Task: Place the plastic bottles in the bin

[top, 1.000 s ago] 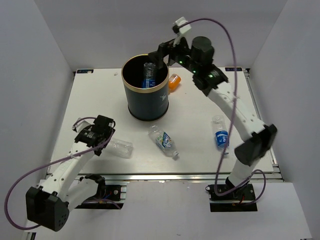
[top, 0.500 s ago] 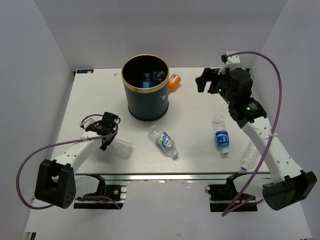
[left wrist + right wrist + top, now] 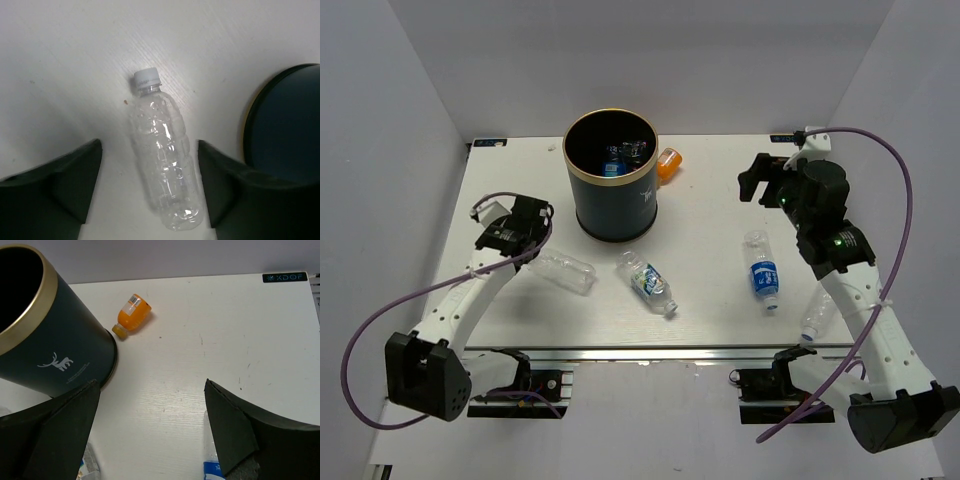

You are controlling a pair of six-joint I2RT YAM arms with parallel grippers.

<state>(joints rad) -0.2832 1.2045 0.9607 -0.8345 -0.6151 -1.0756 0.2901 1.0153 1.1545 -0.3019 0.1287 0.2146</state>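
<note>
While bin [image 3: 55,340] stands upright — deer logo [image 3: 63,362] | table tag [image 3: 285,277]: XDOF

"XDOF" on a dark sticker [image 3: 285,277], table [image 3: 240,325] corner

- I worked in what looked like a lab test cell: plain white walls [image 3: 410,120] boxed in my white table [image 3: 710,230].
- A bare aluminium rail [image 3: 660,352] edged my side, and purple cables [image 3: 868,131] looped loose.
- A printed tag [image 3: 285,277] marked one corner.
</note>
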